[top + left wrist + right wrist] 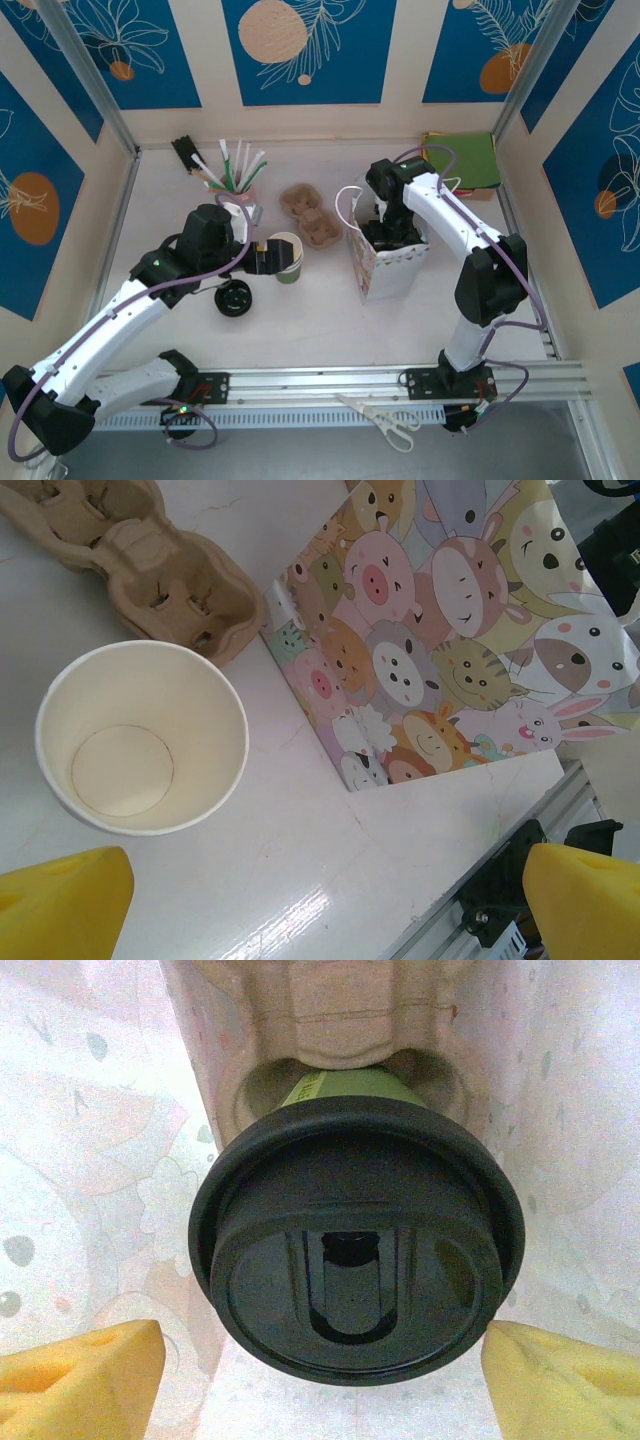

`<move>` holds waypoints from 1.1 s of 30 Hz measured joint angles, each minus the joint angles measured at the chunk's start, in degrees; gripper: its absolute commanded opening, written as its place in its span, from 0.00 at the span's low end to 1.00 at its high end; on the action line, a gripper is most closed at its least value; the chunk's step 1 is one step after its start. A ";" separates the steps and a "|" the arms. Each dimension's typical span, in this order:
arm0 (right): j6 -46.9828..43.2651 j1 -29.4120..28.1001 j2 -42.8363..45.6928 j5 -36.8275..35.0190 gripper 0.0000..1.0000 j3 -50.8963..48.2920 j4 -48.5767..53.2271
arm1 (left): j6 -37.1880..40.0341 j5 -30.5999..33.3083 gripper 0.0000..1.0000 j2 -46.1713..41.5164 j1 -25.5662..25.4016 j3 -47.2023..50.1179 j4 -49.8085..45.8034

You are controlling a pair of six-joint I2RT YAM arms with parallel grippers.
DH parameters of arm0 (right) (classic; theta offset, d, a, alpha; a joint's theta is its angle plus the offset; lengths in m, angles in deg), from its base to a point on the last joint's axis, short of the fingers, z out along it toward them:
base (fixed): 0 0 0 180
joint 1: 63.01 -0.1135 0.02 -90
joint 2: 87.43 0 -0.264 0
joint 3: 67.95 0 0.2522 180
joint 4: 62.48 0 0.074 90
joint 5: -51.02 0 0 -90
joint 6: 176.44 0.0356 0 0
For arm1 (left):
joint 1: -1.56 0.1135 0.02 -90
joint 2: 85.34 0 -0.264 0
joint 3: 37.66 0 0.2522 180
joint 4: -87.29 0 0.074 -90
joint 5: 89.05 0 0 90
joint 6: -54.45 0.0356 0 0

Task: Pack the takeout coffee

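coffee (355,1250) is down in the bag (90,1110), sat in the carrier (340,1010). right gripper (322,1382) gapes either side of it, holding nothing, left gripper (325,902) wide and empty too. lift out crooked and a finger could snag the bag, tipping everything

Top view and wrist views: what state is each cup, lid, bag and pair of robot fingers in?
Bag: upright, top open.
Takeout coffee: lidded, seated in pulp carrier inside bag.
Second cup: upright, lidless, empty.
Loose lid: flat on table.
Left fingers: open.
Right fingers: open, flanking the coffee.
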 measured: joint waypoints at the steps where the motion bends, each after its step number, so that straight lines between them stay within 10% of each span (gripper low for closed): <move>1: 0.00 0.00 0.00 0.00 0.83 0.09 0.17 | -0.09 0.00 1.00 0.00 0.00 0.00 0.00; 33: 1.11 -0.17 0.76 -1.25 0.68 5.14 1.99 | -0.11 -0.63 1.00 0.20 0.00 0.02 0.07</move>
